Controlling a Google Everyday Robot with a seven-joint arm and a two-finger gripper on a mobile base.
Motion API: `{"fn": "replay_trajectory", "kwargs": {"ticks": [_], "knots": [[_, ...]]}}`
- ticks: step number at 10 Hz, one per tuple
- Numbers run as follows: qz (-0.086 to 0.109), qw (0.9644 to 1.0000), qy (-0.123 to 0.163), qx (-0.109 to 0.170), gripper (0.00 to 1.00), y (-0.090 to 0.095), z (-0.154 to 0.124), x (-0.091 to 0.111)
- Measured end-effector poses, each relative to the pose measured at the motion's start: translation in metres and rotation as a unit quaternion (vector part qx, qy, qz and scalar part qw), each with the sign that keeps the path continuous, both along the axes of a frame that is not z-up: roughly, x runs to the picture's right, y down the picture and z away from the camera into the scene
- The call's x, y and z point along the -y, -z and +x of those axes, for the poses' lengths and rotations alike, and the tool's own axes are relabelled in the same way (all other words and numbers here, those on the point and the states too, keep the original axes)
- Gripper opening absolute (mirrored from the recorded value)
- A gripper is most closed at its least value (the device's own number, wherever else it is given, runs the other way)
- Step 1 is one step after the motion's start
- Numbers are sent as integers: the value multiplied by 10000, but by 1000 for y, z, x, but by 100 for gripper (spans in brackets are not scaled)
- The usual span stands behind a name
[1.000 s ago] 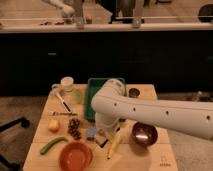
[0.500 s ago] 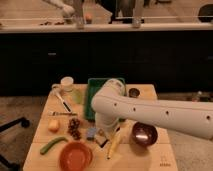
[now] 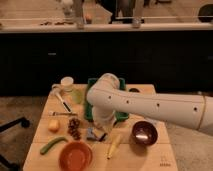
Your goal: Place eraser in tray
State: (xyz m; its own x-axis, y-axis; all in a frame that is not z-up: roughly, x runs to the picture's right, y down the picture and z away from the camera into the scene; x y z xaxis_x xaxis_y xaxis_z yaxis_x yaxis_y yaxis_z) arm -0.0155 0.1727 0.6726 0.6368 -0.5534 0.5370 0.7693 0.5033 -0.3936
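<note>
Gripper (image 3: 101, 131): well above the table, just in front of the tray (image 3: 89, 98), beside the banana (image 3: 114, 145); its hold I cannot tell, and the blue eraser I can make out by the fingers.

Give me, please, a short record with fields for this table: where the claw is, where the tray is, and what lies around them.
claw: claw well above the table, just in front of the tray, at the end of the white arm
tray: green tray at the table's middle, largely covered by the arm
eraser: blue, by the claw's fingers, just in front of the tray
near the claw: banana to the picture's right, grapes to the picture's left
bowls: orange bowl at the front edge, dark bowl beside the banana
</note>
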Motion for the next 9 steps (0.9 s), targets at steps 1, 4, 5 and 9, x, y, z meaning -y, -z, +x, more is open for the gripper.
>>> {"fn": "replay_trajectory", "kwargs": {"ticks": [1,4,5,9], "knots": [[0,9999,92,54,0,-3,-3,4],[-73,9987,444,232,0,-21,-4,14],[-115,9977,582,313,0,-29,-6,18],[-228,9939,960,502,0,-63,-4,41]]}}
